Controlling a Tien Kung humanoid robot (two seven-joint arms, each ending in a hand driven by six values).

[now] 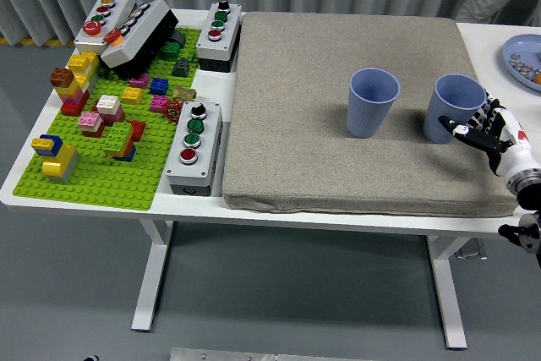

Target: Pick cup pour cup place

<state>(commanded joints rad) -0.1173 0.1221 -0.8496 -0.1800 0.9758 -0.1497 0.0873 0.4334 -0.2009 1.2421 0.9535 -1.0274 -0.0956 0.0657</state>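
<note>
Blue cups point(373, 101) upright on mat point(296, 124); right hand point(490, 133) beside.

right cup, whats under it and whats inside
The right cup stands upright on the grey mat. Its inside looks empty, though its bottom is hidden. The right hand is at its side.

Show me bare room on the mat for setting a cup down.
The mat is bare left of the left cup, over to the button boxes, and along its front and back edges. It is tight around the right cup, where the right hand sits.
</note>
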